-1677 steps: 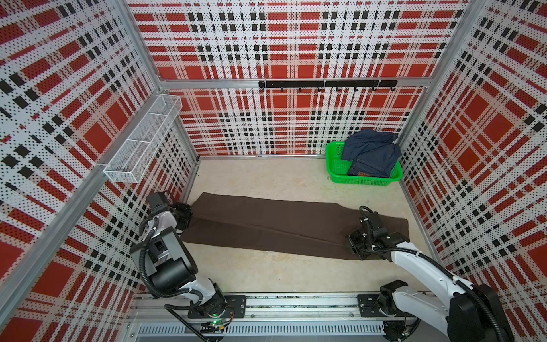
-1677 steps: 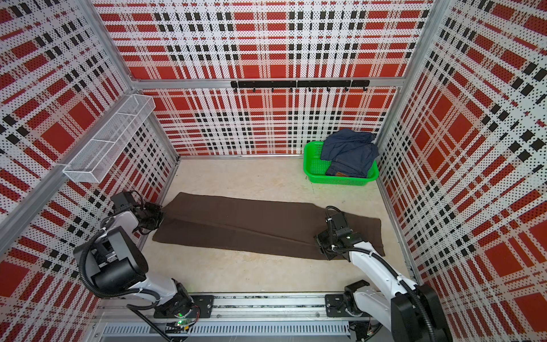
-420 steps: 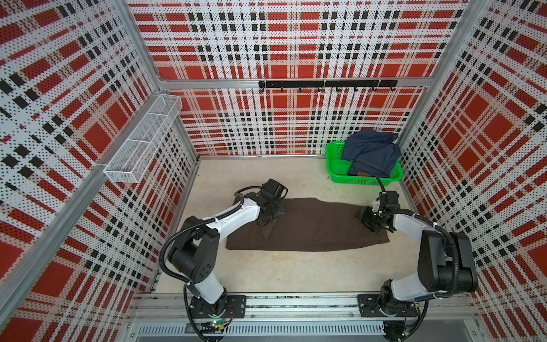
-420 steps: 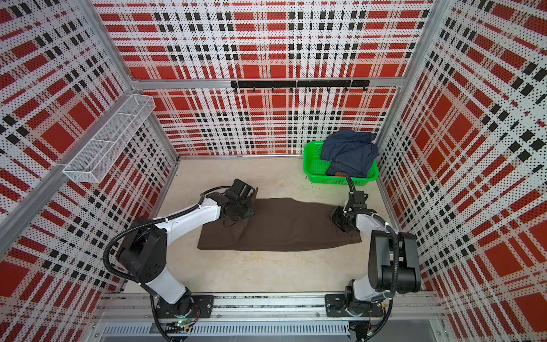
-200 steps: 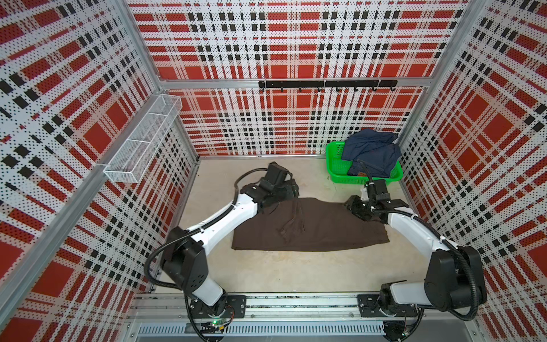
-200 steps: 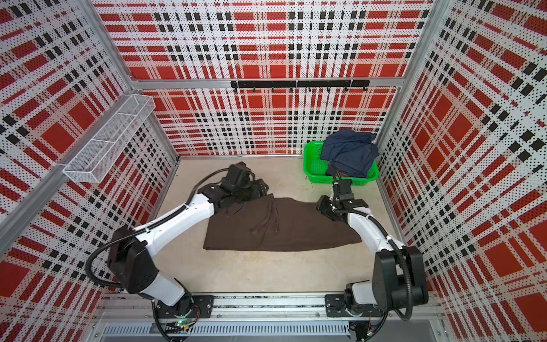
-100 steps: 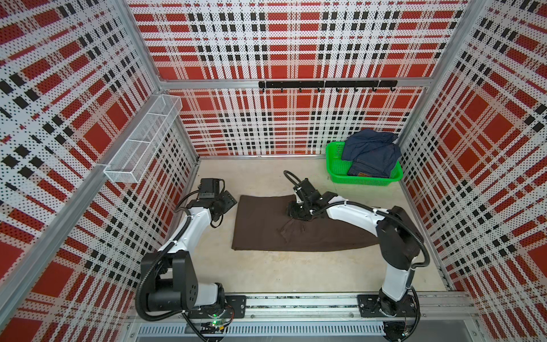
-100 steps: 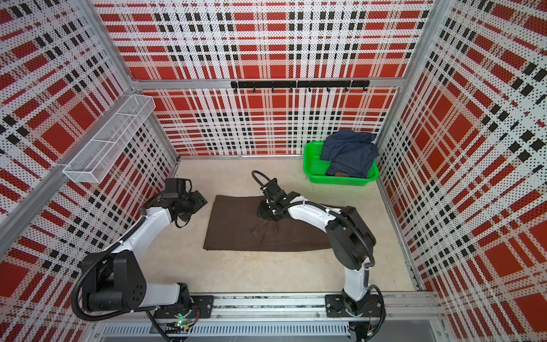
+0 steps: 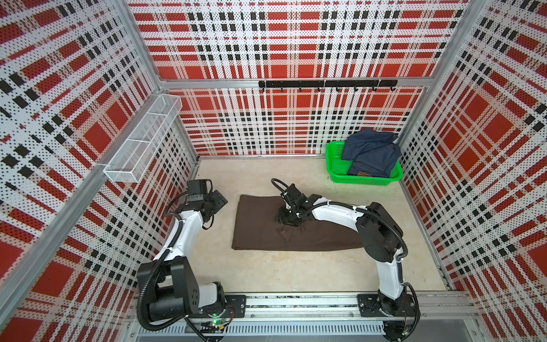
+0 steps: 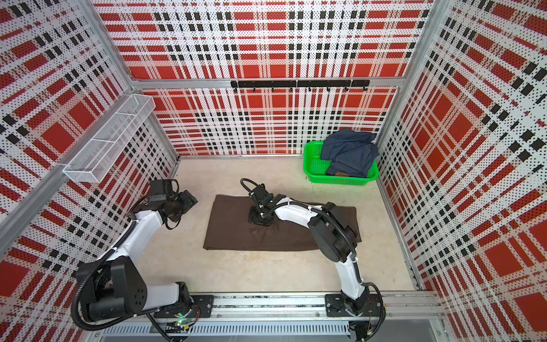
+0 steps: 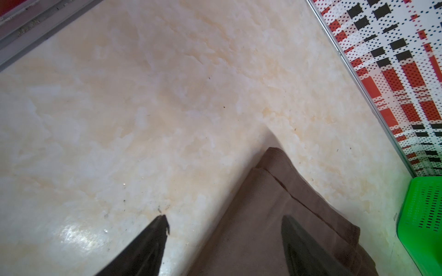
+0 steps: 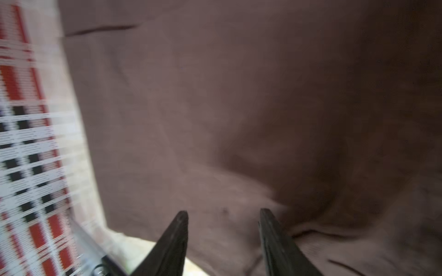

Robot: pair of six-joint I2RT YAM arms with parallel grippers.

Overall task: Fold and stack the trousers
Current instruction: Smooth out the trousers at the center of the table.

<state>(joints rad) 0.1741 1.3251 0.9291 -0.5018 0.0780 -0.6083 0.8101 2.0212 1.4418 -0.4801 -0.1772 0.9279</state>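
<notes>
Brown cloth, folded: one pair of trousers (image 9: pixel 266 234) lies mid-table (image 9: pixel 266 272), creased near its centre. Two arms are out. The right reaches across with its elbow raised, and the right gripper (image 9: pixel 284 218) is tipped down onto the cloth, jaws half apart with nothing between them. The left bends inward — the left gripper (image 9: pixel 218 202) gapes wide over bare table just beside the trousers. One green basket (image 9: pixel 362 180) holds one pair of jeans (image 9: pixel 373 154).
</notes>
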